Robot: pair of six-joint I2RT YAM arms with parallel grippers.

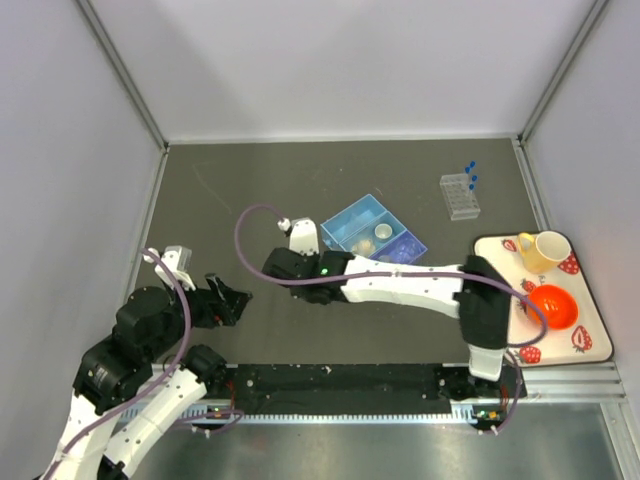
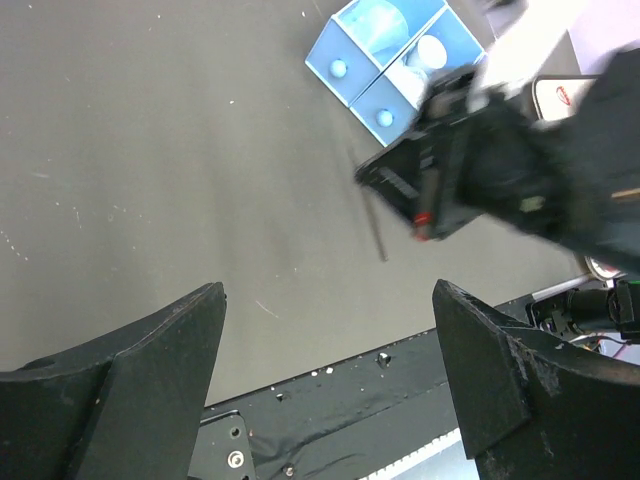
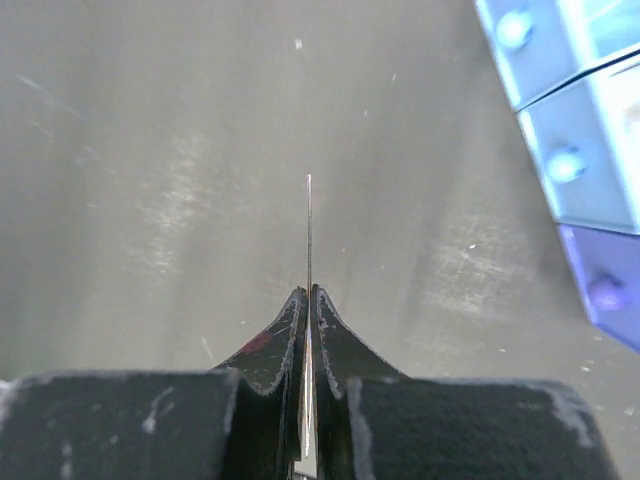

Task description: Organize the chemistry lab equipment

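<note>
Item: thin stick [image 3: 308, 230], lab set.
Location: clamped between the closed fingers of the right gripper [image 3: 308, 295], off the dark table [image 1: 200, 200].
Axis: in the wrist view, straight out of the fingertips toward 12 o'clock.
Likely destination: blue divided tray [image 1: 347, 210], near, at about 2 o'clock from the fingers.
Other arm: left gripper [image 2: 328, 290], jaws spread wide, holding nothing, at about 8 o'clock in the top view.
Room: bare table between; tube rack [image 1: 460, 195] well apart.
</note>
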